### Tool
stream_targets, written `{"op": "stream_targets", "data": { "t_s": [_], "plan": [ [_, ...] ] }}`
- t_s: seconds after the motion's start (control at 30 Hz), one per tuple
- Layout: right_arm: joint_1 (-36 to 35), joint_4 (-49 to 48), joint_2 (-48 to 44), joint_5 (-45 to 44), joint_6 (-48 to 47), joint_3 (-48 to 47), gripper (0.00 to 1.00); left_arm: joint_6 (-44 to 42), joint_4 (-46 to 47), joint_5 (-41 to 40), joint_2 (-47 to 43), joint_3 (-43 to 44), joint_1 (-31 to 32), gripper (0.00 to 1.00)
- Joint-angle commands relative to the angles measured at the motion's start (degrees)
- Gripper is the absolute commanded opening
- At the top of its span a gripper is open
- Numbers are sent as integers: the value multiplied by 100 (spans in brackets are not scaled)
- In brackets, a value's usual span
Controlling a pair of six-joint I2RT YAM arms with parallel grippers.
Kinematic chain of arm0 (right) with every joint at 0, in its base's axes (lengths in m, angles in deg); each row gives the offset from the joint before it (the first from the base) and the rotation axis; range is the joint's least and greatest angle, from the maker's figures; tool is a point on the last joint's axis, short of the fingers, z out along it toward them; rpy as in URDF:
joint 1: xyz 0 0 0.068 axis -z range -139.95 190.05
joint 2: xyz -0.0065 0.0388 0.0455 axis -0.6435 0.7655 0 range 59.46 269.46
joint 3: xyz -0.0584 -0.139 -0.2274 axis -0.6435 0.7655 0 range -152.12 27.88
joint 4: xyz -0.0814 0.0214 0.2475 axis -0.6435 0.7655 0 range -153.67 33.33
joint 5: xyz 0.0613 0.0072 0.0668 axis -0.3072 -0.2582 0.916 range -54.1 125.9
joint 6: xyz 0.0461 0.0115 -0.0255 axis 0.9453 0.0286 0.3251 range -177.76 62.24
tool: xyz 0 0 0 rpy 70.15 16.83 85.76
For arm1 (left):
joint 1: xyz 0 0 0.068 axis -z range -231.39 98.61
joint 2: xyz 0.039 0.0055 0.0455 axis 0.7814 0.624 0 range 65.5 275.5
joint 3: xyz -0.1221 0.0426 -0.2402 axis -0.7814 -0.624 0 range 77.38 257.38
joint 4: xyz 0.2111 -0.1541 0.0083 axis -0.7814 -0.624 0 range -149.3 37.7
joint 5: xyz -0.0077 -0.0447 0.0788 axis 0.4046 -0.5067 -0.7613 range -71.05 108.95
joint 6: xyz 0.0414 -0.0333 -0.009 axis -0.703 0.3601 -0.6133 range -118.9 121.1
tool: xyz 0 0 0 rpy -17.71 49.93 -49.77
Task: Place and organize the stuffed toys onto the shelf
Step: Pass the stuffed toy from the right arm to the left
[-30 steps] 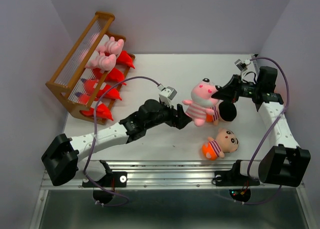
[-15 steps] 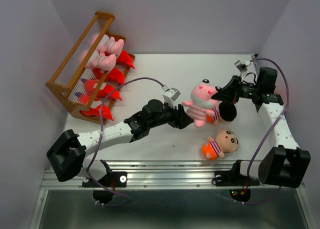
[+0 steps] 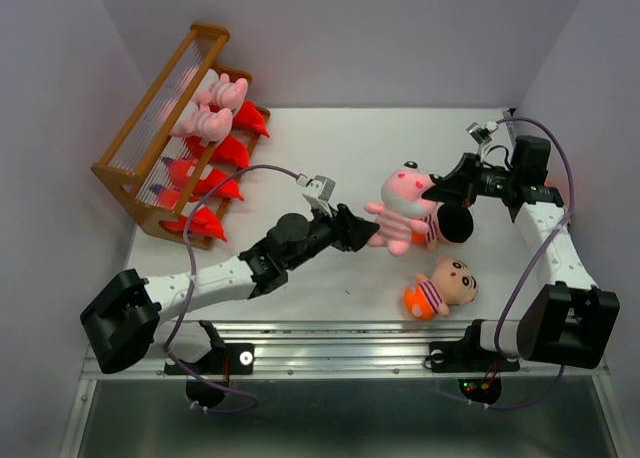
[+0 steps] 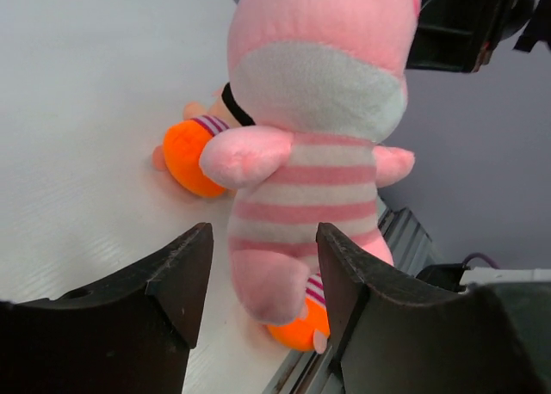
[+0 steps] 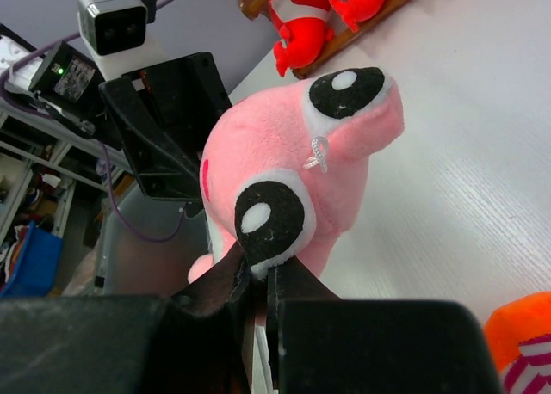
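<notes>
handover check, mid-table.

pink pig (image 3: pixel 405 203) stands upright a little right of centre, head at the far-right end, feet at the near-left end, so its long axis runs roughly vertical with a slight lean. it hangs from the right gripper (image 3: pixel 437 191), whose jaws are closed tight on the edge of the pig's head by one black eye patch (clearest in the right wrist view).

left gripper (image 3: pixel 365 233) comes in from the left at the pig's low end. jaws are parted about halfway. in the left wrist view the striped belly and one leg sit between the two fingers (image 4: pixel 185 269). the right-hand finger is just beside the leg. i cannot tell if it touches. nothing is gripped on this side yet.

key relation: the pig lies directly right of the left gripper, and its body axis crosses the jaw gap, so a squeeze here would pinch across the waist and leg.

shelf (image 3: pixel 120 178) is at the far left, well apart from the pig, on the left arm's side. judgement: the left arm is the nearer carrier.

two boy dolls remain on the table (image 3: pixel 330 148): one (image 3: pixel 440 288) near-right of the pig, one (image 3: pixel 455 221) just behind it.
</notes>
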Motion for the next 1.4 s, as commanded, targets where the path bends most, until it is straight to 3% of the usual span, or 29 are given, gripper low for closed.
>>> {"op": "stream_targets", "data": {
  "t_s": [0.0,0.23,0.57,1.07,1.27,1.37],
  "plan": [
    [37,-116,97,121,426,-519,1,161,1443,-679,-257,-270,156,63],
    [37,-143,62,-117,779,-950,1,355,2210,-733,120,-209,287,66],
    [37,-151,79,-29,1007,-1232,1,373,2220,-1163,227,-182,419,66],
    [37,-143,114,32,1043,-1408,1,470,3011,-1084,631,63,525,63],
    [37,-143,132,24,964,-1250,1,487,3327,-1119,552,-24,534,43],
    [37,-143,150,24,920,-1162,1,478,3328,-1180,499,-33,534,8]
  ]
}}
